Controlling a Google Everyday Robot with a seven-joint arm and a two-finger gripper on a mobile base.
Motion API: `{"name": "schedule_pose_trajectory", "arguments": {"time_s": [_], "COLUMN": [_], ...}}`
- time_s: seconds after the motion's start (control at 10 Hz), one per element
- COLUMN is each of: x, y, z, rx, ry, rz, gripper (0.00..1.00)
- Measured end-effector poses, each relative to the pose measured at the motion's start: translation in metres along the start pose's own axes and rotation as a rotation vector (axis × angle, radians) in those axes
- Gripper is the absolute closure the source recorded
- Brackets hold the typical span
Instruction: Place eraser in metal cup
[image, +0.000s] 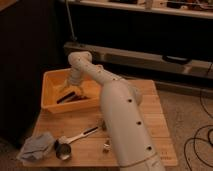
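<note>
The eraser (64, 98) is a dark oblong block lying flat inside a yellow bin (48, 107) at the table's back left. My gripper (70, 90) hangs down into the bin just above the eraser, open, with its pale fingers spread on either side. The metal cup (63, 150) sits near the table's front left, its shiny bowl facing up. Its long handle (85, 134) runs back and to the right, toward my arm.
A crumpled grey cloth (36, 147) lies at the front left corner, beside the cup. A small object (106, 146) rests next to my forearm. The wooden table (150, 116) ends in a drop at the front and right. Dark shelving stands behind.
</note>
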Motion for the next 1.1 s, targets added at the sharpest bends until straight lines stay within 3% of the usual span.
{"name": "schedule_pose_trajectory", "arguments": {"time_s": [0.5, 1.1], "x": [-0.006, -0.01], "y": [0.008, -0.003], "z": [0.006, 0.006], "rx": [-0.014, 0.079], "ry": [0.005, 0.004], "rz": [-0.003, -0.042], "gripper": [0.2, 0.22]}}
